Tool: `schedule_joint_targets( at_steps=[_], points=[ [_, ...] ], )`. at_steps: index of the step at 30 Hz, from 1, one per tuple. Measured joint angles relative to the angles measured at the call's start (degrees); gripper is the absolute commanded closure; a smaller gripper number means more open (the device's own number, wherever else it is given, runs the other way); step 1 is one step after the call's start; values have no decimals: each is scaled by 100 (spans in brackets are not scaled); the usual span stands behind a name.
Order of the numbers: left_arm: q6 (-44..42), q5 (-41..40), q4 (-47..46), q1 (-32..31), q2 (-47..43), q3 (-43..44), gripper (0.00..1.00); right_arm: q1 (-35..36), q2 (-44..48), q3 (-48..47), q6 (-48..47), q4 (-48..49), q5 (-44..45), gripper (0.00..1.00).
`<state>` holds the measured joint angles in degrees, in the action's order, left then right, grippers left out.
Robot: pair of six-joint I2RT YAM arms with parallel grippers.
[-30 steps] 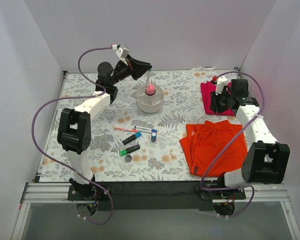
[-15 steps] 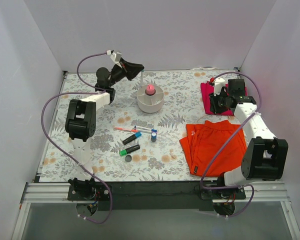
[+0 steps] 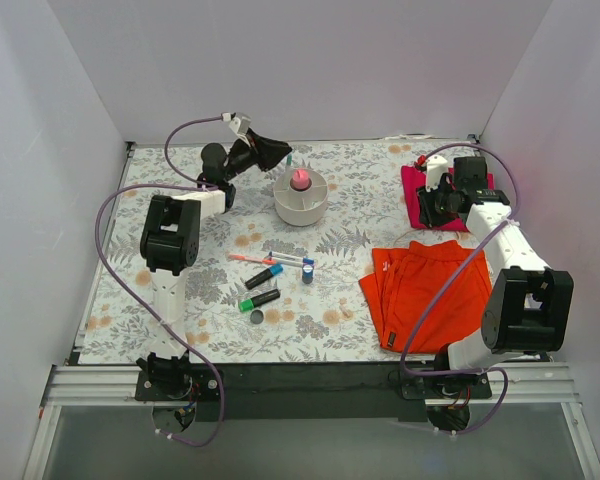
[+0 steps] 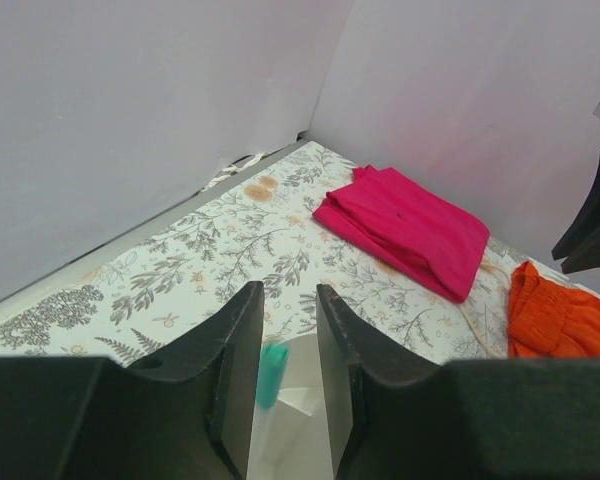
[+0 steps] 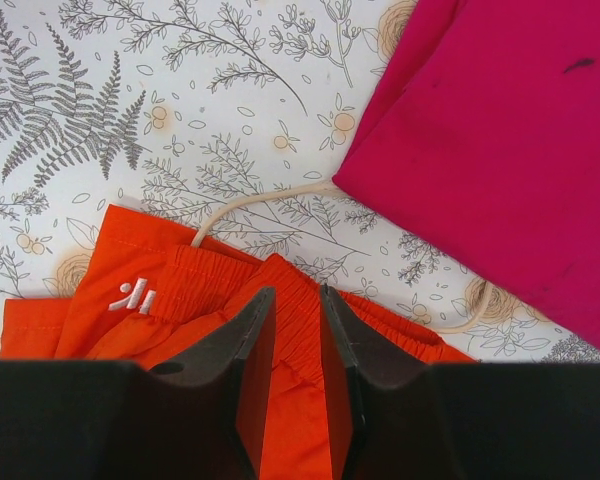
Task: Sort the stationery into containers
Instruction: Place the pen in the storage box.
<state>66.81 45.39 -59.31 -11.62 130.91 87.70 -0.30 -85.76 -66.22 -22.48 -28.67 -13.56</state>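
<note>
just above the bowl (image 3: 300, 212), my left gripper (image 4: 290, 293) has its fingers slightly parted. a thin white pen (image 4: 271, 372) with a teal cap stands between them, close against one finger and clear of the other. my right gripper (image 5: 297, 295), fingers narrowly apart and holding nothing, hangs over the orange cloth (image 5: 180, 300). two markers (image 3: 263, 277) lie on the table (image 3: 380, 190).
</note>
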Motion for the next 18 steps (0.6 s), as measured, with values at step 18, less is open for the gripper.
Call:
schedule_joint_targets(
  at_steps=[18],
  points=[
    [-2632,1499,3912,367,-3469,-1263,55,0,769,492,-76,-9,-144,65]
  ],
)
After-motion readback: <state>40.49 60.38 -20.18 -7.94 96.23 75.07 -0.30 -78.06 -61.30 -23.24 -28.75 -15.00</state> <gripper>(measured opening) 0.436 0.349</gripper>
